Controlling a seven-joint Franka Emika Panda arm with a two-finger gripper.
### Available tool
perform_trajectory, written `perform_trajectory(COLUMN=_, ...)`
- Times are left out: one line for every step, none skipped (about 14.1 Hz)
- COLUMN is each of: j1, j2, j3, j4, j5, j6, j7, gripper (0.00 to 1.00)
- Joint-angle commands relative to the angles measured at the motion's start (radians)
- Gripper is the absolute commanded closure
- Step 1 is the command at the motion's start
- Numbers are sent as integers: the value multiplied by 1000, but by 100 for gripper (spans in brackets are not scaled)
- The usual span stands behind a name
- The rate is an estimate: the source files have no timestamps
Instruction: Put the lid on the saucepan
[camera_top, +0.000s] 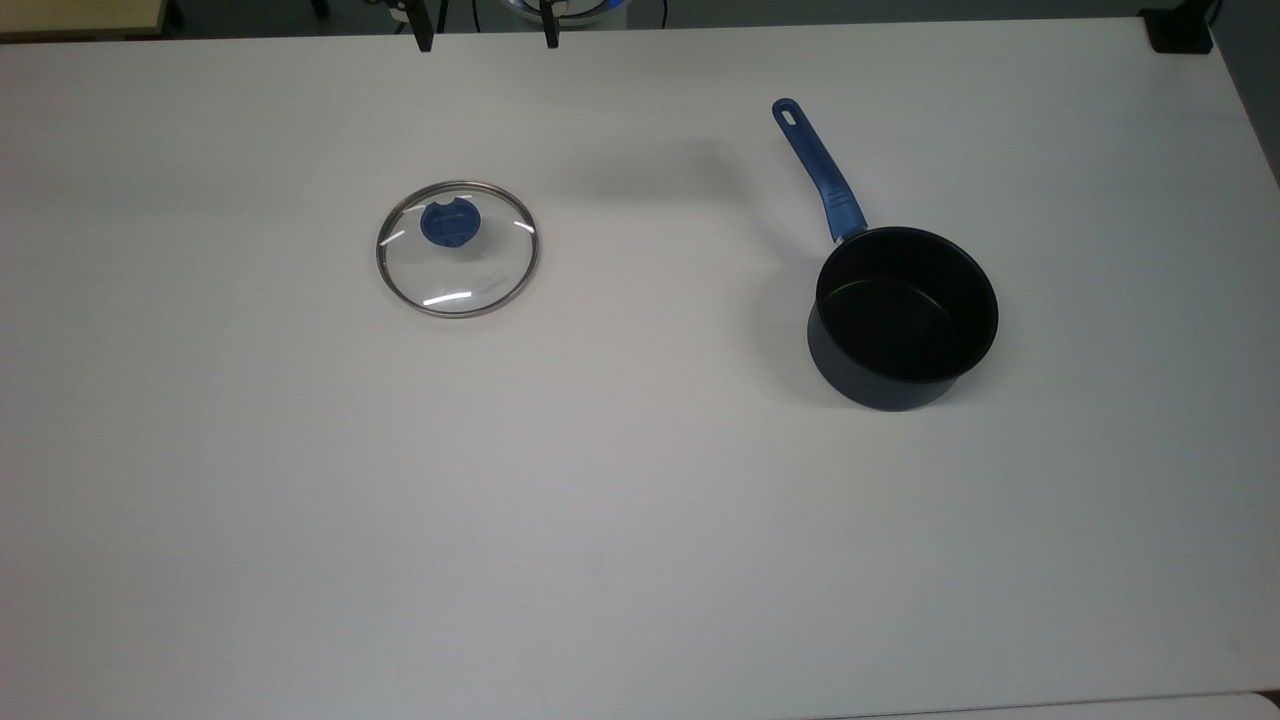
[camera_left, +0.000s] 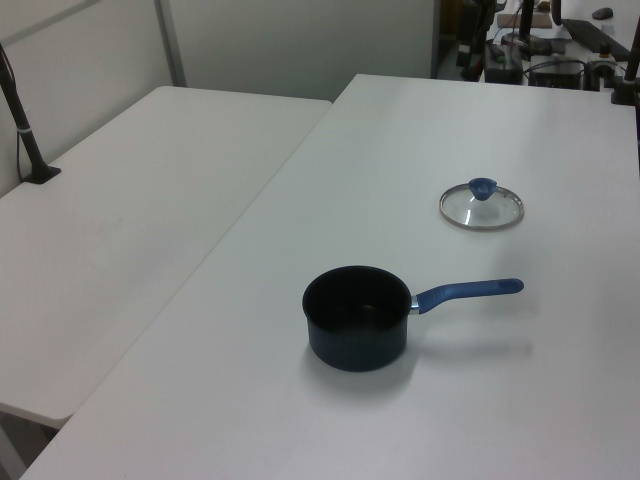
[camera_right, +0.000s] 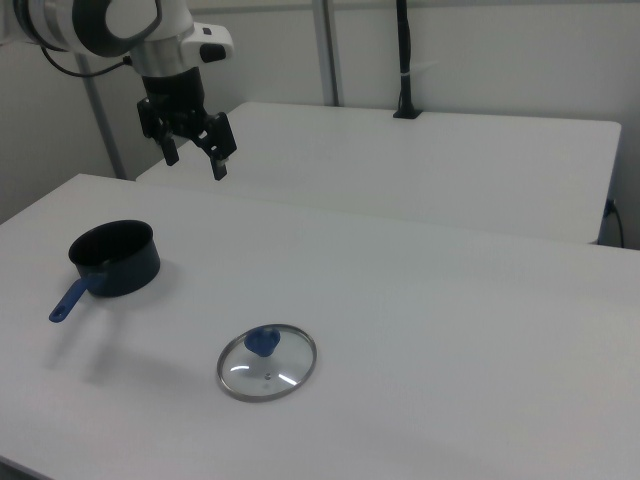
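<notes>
Lying flat on the white bench (camera_top: 620, 520), the lid (camera_top: 458, 249) rests knob-up, its blue knob (camera_top: 449, 223) set a little off the middle of the clear glass in the top view and its thin steel rim catching streaks of light. The saucepan (camera_top: 903, 316) stands upright and uncovered, well apart from the lid, toward the top view's right; its black inside holds nothing, and its long blue handle (camera_top: 820, 172) runs up and to the top view's left, ending in a small hole.

In the right view the hand (camera_right: 193, 161) hangs in the air above the bench, high over the far edge, with its two dark fingers (camera_right: 220, 157) pointing down and spread wide apart. It has hold of nothing. The saucepan (camera_right: 114, 259) sits below it and a little toward the right view's left, with the handle pointing toward the near edge. The lid (camera_right: 267, 362) lies much nearer the camera, below the hand and toward the right view's right, well clear of the fingers. In the top view two dark finger tips (camera_top: 425, 38) poke in at the upper edge, beyond the lid, with a soft shadow on the bench between lid and saucepan.

From the left view the saucepan (camera_left: 357, 317) is in front, its handle pointing to the left view's right, and the lid (camera_left: 482, 206) lies farther back. A second white bench (camera_left: 120, 250) adjoins the first.
</notes>
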Motion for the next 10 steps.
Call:
perform_trajectory(j1=12, j2=-8, j3=-6, j4=15, j5=-13, j6=-31, j7=-7, gripper=0)
perform_trajectory(j1=12, j2=-7, j3=-6, j4=15, j5=-13, j6=-29, j7=-7, gripper=0)
perform_trajectory(j1=12, j2=-7, j3=-6, j4=15, j5=-13, j6=-29, j7=-7, gripper=0)
perform_trajectory(j1=12, j2=-8, j3=-6, j4=15, j5=-15, j6=-31, j7=-8, gripper=0)
perform_trajectory(j1=12, j2=-8, j3=-6, j4=15, j5=-13, j6=-31, j7=-8, gripper=0)
perform_trajectory(j1=12, j2=-8, j3=-6, j4=15, j5=-13, j6=-31, j7=-8, gripper=0)
perform_trajectory(j1=12, j2=-8, j3=-6, j4=15, j5=-13, j6=-31, j7=-8, gripper=0)
perform_trajectory(j1=12, j2=-8, j3=-6, j4=15, j5=-13, j6=-31, j7=-8, gripper=0)
perform_trajectory(j1=12, j2=-8, j3=-6, j4=13, j5=-13, j6=-32, j7=-10, gripper=0)
perform_trajectory(j1=12, j2=-10, j3=-9, j4=12, j5=-13, j6=-32, j7=-19, gripper=0)
